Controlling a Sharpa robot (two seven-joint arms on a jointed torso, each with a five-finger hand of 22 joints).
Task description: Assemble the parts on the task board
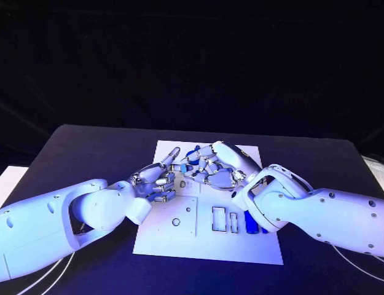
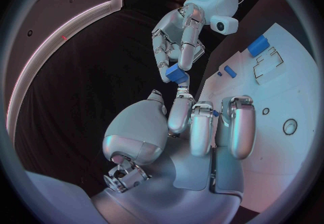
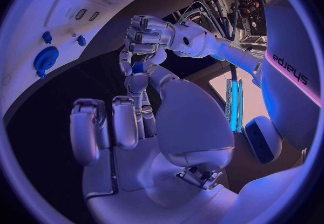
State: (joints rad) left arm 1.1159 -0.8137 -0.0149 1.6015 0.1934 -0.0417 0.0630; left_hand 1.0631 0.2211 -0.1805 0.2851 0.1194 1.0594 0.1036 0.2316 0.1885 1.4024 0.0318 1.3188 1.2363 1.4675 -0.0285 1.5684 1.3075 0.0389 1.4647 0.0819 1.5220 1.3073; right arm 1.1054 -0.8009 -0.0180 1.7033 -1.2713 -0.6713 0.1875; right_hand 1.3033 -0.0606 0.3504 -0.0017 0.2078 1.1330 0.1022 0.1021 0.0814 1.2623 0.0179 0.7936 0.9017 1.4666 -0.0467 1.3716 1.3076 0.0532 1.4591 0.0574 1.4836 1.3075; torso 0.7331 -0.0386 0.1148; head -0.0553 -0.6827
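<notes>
two hands meet above the far half of the task board (image 1: 205,243), a white plate lying on the black table (image 1: 85,147). nearest the robot, a row of upright slots sits in the board, with one blue part (image 1: 251,222) standing at the right end, partly hidden behind the right arm. the word "sharpa" reads on the robot's body in the right wrist view. further on, the left hand (image 1: 156,179) has one of its fingers (image 2: 181,110) stretched toward the right hand (image 1: 214,166), the rest curled in; whether it holds anything cannot be told. the right hand pinches a small blue block (image 2: 177,74) at its fingertips, just off the left fingertip. more blue pieces lie on the board beyond: a round one (image 2: 258,47) and small ones (image 2: 229,71). in the right wrist view a round blue piece (image 3: 46,59) shows, its detail too small to make out.
</notes>
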